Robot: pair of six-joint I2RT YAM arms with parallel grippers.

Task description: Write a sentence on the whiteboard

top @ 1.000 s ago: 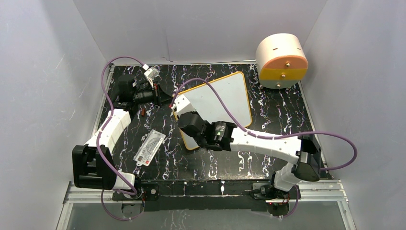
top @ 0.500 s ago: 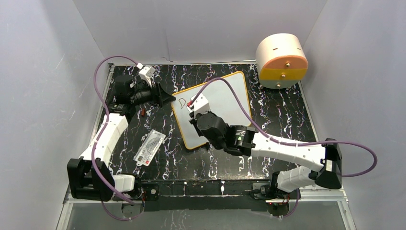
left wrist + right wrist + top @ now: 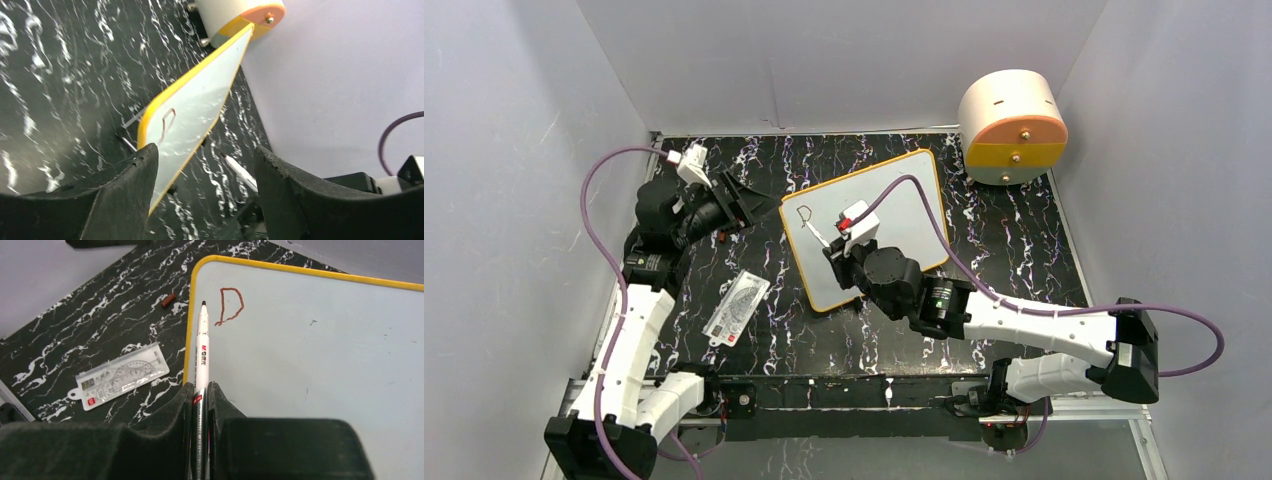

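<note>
Showing the whiteboard [image 3: 894,200] lying askew on the black marbled table [image 3: 1024,250], with one reddish-brown letter D [image 3: 230,305] in its far-left corner and blank white surface everywhere else inside the yellow frame. The marker [image 3: 201,355], clenched in the right gripper [image 3: 201,390], has its tip between the D and the left frame edge; contact with the board cannot be told. The left gripper [image 3: 736,205] hangs beyond that corner, jaws spread and empty, while a clear ruler card [image 3: 736,308] and a small brown piece [image 3: 168,300] lie on the table left of the frame.
</note>
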